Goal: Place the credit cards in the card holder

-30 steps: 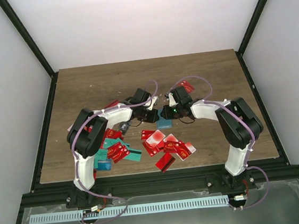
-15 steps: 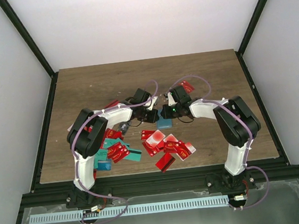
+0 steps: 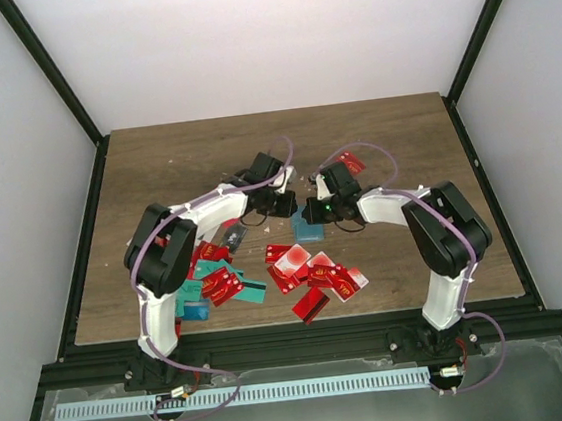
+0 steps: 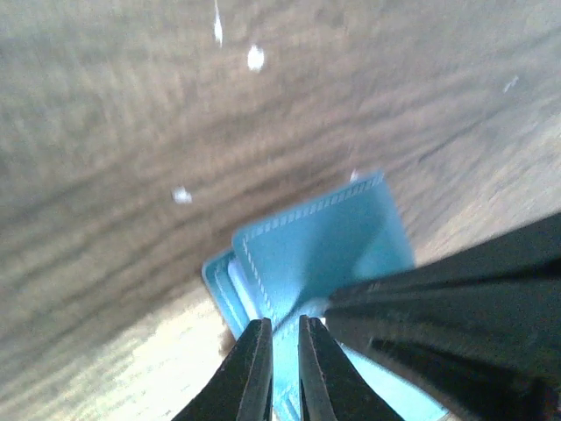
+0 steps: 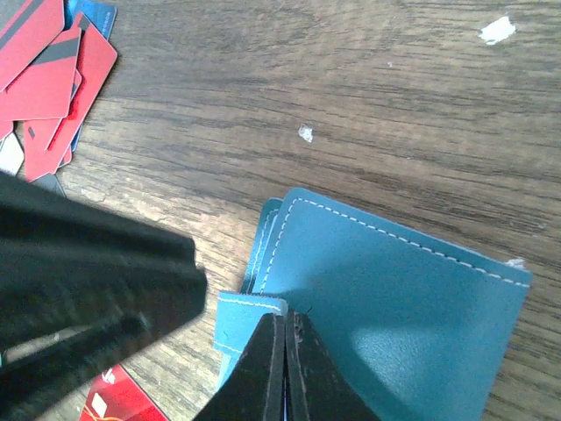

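The card holder is a teal-blue wallet lying mid-table; it also shows in the left wrist view and the right wrist view. My right gripper is shut on the edge of its top flap. My left gripper hovers just over the holder's left edge, its fingers a narrow gap apart with nothing between them. Red credit cards lie scattered in front of the holder. More red and teal cards lie under the left arm.
One red card lies behind the right gripper. A stack of red cards shows at the top left of the right wrist view. Small white specks dot the wood. Black frame rails border the table.
My left gripper has drawn back a little from the card holder, away from the right gripper. The right gripper and the holder have stayed in place.
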Available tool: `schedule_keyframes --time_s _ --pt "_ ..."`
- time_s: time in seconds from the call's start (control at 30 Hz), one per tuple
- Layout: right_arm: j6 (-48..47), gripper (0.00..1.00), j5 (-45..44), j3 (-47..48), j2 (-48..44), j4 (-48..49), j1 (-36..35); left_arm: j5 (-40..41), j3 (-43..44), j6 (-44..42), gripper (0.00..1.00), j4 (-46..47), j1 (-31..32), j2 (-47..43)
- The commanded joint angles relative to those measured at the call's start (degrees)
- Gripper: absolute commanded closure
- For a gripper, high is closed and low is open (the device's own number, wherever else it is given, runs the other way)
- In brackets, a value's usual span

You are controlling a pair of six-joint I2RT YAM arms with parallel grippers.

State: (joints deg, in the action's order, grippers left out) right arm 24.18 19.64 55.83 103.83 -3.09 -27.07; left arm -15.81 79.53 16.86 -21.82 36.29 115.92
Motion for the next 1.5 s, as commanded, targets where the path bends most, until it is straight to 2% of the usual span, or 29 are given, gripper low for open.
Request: schedule_keyframes --time_s 0.0,0.5,0.93,1.47 --pt "-0.3 0.99 0.8 -0.9 -2.1 0.8 0.4 -0.5 5.2 1.0 0.88 -2.0 -1.0 0.2" --pt "-0.2 0.99 1.9 -1.5 -3.6 1.6 0.4 -6.1 7.9 -0.7 0.89 -1.9 -1.0 7.6" --pt "0.0 0.99 0.1 -2.2 -5.3 0.3 0.4 -3.5 5.0 -1.0 0.89 -1.5 -0.9 7.1" --pt "-0.4 0.99 -2.1 -3.0 -1.9 1.4 0.4 -3.6 4.3 -1.3 0.89 -1.3 -0.7 6.3"
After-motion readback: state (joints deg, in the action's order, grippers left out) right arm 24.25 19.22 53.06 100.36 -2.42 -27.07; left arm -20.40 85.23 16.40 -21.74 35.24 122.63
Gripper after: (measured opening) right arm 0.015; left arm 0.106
